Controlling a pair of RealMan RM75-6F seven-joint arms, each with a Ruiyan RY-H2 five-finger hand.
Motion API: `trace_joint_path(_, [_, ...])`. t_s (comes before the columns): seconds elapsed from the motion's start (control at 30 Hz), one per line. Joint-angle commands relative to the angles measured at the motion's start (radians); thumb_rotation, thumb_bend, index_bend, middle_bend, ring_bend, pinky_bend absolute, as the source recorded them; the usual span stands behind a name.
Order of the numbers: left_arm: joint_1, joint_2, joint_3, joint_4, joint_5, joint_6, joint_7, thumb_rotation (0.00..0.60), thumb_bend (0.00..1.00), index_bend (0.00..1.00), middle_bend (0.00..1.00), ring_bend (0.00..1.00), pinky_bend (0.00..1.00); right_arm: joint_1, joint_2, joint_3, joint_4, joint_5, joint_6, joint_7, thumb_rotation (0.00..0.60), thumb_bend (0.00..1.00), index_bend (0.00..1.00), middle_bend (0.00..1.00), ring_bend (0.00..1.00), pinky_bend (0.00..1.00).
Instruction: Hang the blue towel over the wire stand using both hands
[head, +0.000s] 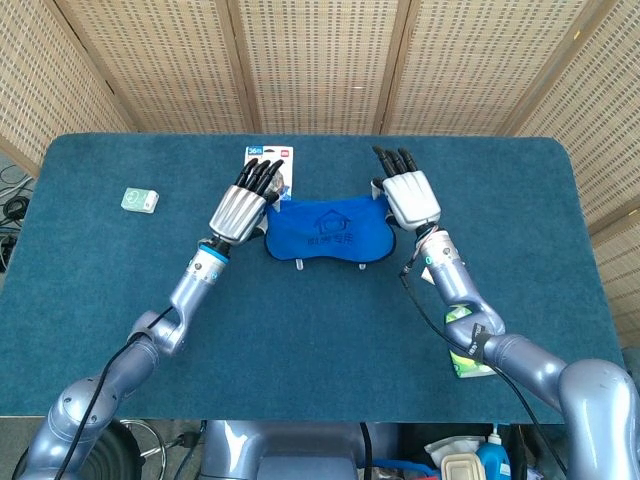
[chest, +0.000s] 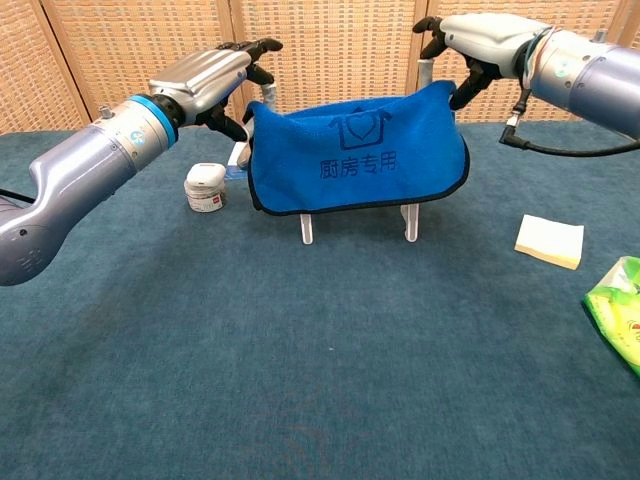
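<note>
Towel (chest: 356, 150) of bright blue fleece with a dark bound edge hangs draped over the wire stand (chest: 410, 224), near the middle of the table (chest: 300, 380) toward its far edge. Its front face shows a stitched house-and-heart outline above a row of characters, and its lower hem curves up at both ends, leaving only the stand's white feet showing below.

The left hand (chest: 215, 75) pinches the towel's upper left corner, its dark fingers curled over the fabric. The right hand (chest: 480, 40) grips the upper right corner, which is pulled outward and slightly raised.

A small white jar (chest: 205, 187) stands just left of the towel. A yellow-white pad (chest: 549, 241) and a green packet (chest: 620, 310) lie near the right edge; a small green-white pack (head: 140, 200) lies near the far left edge.
</note>
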Motion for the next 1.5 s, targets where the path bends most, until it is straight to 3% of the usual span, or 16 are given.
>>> trace_joint_path(0.03, [0.0,0.0,0.002,0.0,-0.001,-0.003,0.007,0.6,0.55,0.64,0.0,0.0,0.0,-0.004,0.006,-0.006,-0.006,-0.005,-0.004,-0.004,0.6,0.62,0.47,0.0,0.0,0.0])
trace_joint_path(0.07, [0.001,0.0,0.002,0.0,-0.003,-0.006,0.012,0.6,0.55,0.58,0.0,0.0,0.0,-0.005,0.01,-0.009,-0.009,-0.006,-0.006,-0.005,0.6,0.61,0.39,0.0,0.0,0.0])
trace_joint_path(0.13, [0.001,0.002,0.002,-0.005,-0.006,-0.018,0.018,0.6,0.53,0.34,0.0,0.0,0.0,-0.008,0.016,-0.014,-0.015,-0.01,-0.009,-0.008,0.6,0.55,0.23,0.0,0.0,0.0])
trace_joint_path(0.2, [0.002,0.006,0.002,-0.011,-0.01,-0.028,0.024,0.6,0.45,0.07,0.0,0.0,0.0,-0.01,0.022,-0.016,-0.022,-0.012,-0.01,-0.009,0.6,0.42,0.08,0.0,0.0,0.0])
trace_joint_path(0.27, [0.003,0.01,0.001,-0.02,-0.015,-0.04,0.033,0.6,0.39,0.0,0.0,0.0,0.0,-0.013,0.028,-0.019,-0.029,-0.012,-0.012,-0.015,0.6,0.3,0.02,0.0,0.0,0.0])
trace_joint_path(0.37, [0.009,0.023,-0.003,-0.05,-0.022,-0.042,0.039,0.6,0.34,0.0,0.0,0.0,0.0,-0.023,0.037,-0.018,-0.044,0.008,-0.008,-0.056,0.6,0.17,0.0,0.0,0.0,0.0])
trace_joint_path(0.57, [0.02,0.051,-0.005,-0.09,-0.026,-0.032,0.054,0.6,0.18,0.0,0.0,0.0,0.0,-0.041,0.06,-0.017,-0.1,0.04,-0.002,-0.12,0.6,0.16,0.0,0.0,0.0,0.0])
trace_joint_path(0.73, [0.035,0.079,-0.006,-0.126,-0.029,-0.021,0.07,0.6,0.16,0.0,0.0,0.0,0.0,-0.065,0.096,-0.021,-0.171,0.067,0.016,-0.179,0.6,0.12,0.0,0.0,0.0,0.0])
trace_joint_path(0.9, [0.085,0.141,-0.001,-0.195,-0.03,0.032,0.095,0.6,0.16,0.0,0.0,0.0,0.0,-0.117,0.147,-0.023,-0.257,0.083,0.089,-0.221,0.6,0.01,0.0,0.0,0.0,0.0])
trace_joint_path(1.13, [0.191,0.291,0.018,-0.401,-0.021,0.139,0.155,0.6,0.16,0.0,0.0,0.0,0.0,-0.227,0.235,-0.052,-0.4,0.057,0.21,-0.2,0.6,0.0,0.0,0.0,0.0,0.0])
trace_joint_path(1.33, [0.319,0.463,0.059,-0.67,-0.015,0.241,0.249,0.6,0.15,0.0,0.0,0.0,0.0,-0.339,0.309,-0.112,-0.515,-0.027,0.333,-0.155,0.6,0.0,0.0,0.0,0.0,0.0])
trace_joint_path(1.5, [0.474,0.589,0.111,-0.899,-0.026,0.361,0.313,0.6,0.06,0.0,0.0,0.0,0.0,-0.467,0.351,-0.187,-0.603,-0.126,0.48,-0.1,0.6,0.0,0.0,0.0,0.0,0.0])
